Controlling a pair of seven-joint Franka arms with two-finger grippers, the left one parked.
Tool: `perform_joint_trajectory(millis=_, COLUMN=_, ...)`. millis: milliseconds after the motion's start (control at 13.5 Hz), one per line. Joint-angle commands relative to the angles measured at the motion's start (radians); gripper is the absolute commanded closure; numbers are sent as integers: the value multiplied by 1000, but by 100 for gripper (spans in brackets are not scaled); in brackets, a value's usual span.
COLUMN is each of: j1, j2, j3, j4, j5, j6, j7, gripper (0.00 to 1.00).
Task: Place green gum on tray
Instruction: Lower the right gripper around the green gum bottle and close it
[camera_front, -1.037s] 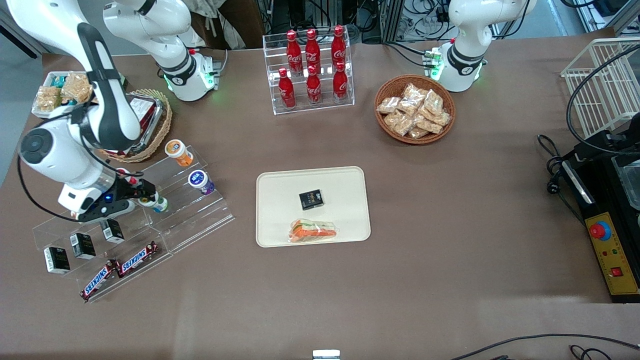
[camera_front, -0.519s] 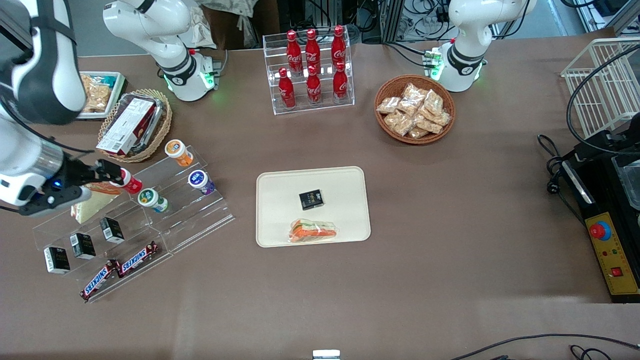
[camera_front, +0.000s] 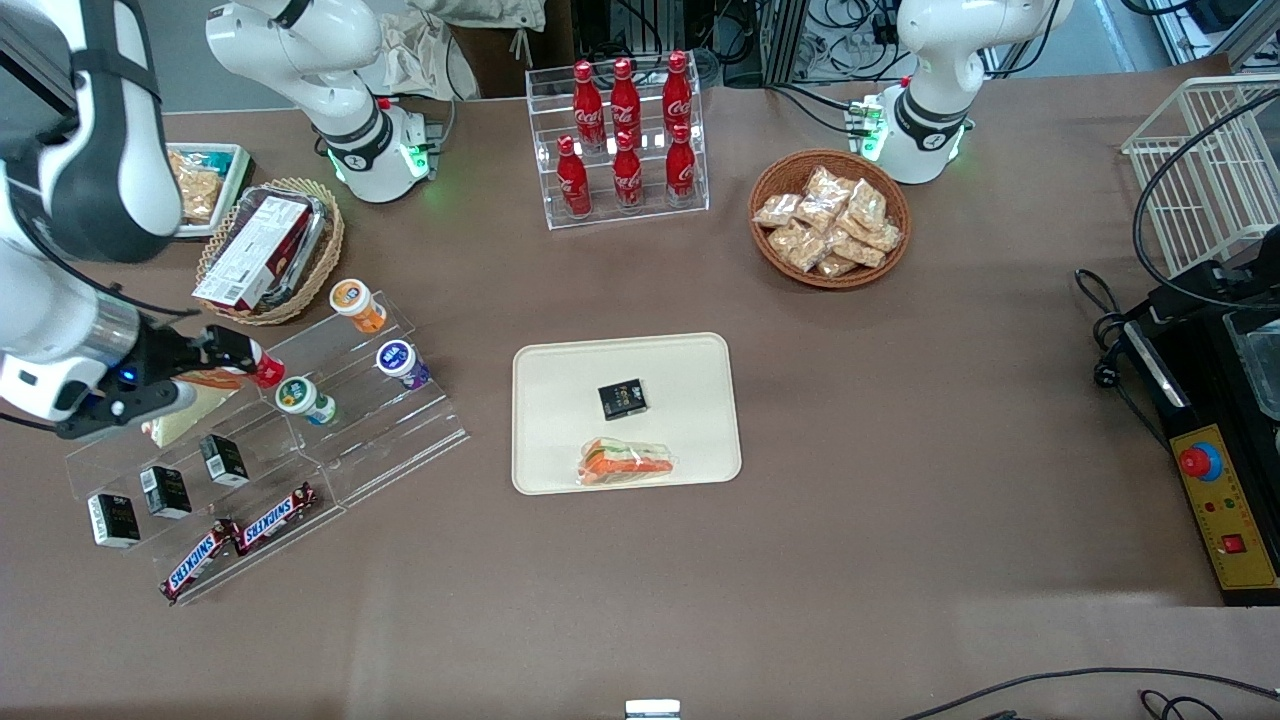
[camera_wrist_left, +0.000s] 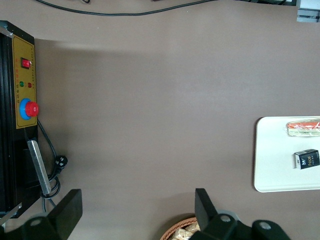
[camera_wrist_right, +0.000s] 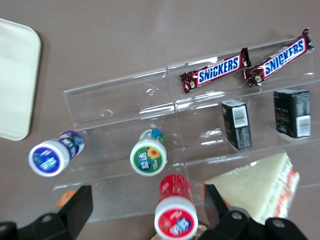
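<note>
The green gum (camera_front: 304, 400), a small round bottle with a white lid, stands on a middle step of the clear stepped rack (camera_front: 380, 440) at the working arm's end of the bench (camera_front: 900, 450), apart from the purple bottle (camera_front: 402, 363) and orange bottle (camera_front: 356, 304). It looks light, rigid and smooth-sided, so likely slippery; best pinched across the body just under the lid, from above. The tray (camera_front: 700, 350) lies mid-bench, well apart, already holding a black packet (camera_front: 622, 398) and a wrapped sandwich (camera_front: 627, 462). The claw (camera_wrist_right: 147, 220) hangs above the rack, spread wide and empty, well above the bottles (camera_wrist_right: 174, 212), with the gum (camera_wrist_right: 148, 155) below it and not yet between the fingers.
</note>
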Motion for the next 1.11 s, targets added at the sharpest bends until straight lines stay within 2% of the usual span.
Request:
perform_joint_trajectory(millis=0, j1=0, j2=-7, j3=-2, j4=-111, j5=16, j6=115, j7=-17, gripper=1)
perform_joint_trajectory(millis=370, j1=1, j2=-3, j3=0, j4=-275, j5=18, j6=321, j7=-17, gripper=1)
perform_joint_trajectory(millis=1037, j1=17, j2=24, j3=1, j4=-352, j5=31, j6=436, j7=-6, gripper=1)
